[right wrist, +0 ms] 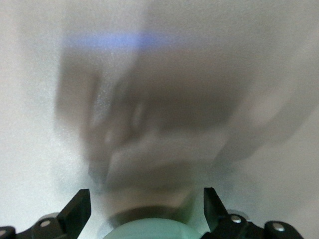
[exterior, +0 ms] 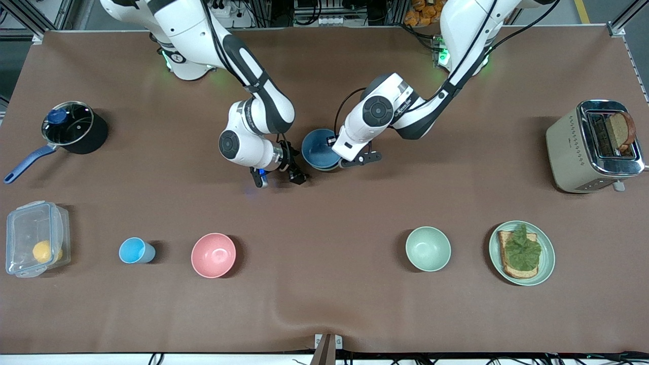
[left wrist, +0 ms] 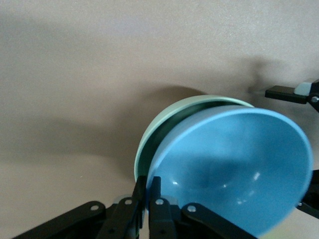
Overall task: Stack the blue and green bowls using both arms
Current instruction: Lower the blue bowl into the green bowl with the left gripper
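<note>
1. The left gripper (left wrist: 148,193) is clenched on the rim of the blue bowl (left wrist: 234,164), with one finger inside the wall and one outside. A rim pinch probably suits it because the bowl is too wide to span.
2. The blue bowl hangs tilted from that grip. Its lower edge dips into the green bowl (left wrist: 164,124), which sits on the table directly under the gripper. I judge the tilt lets the blue bowl slide in and nest, so the stack looks nearly made but not yet let go.
3. The right gripper (exterior: 280,175) is just beside the two bowls, toward the right arm's end of the table. Its fingers are spread wide and hold nothing. The right wrist view is blurred, with only a pale green rim at its edge. The arm appears to be waiting clear of the stack.
4. Well away from both grippers, nearer the front camera, stand a mint-green bowl (exterior: 428,248) and a pink bowl (exterior: 213,255). Neither belongs to the stack.
5. Farther out in that row are a light-blue cup (exterior: 133,250), a plate (exterior: 546,263) with toast and lettuce, and a clear lidded box (exterior: 35,238) holding something yellow.
6. Farthest off, at the table's two ends, are a toaster (exterior: 573,152) with one slice in it and a lidded saucepan (exterior: 71,126).
7. Count: four bowls, one cup, one plate, one box, one toaster, one saucepan, two grippers.
</note>
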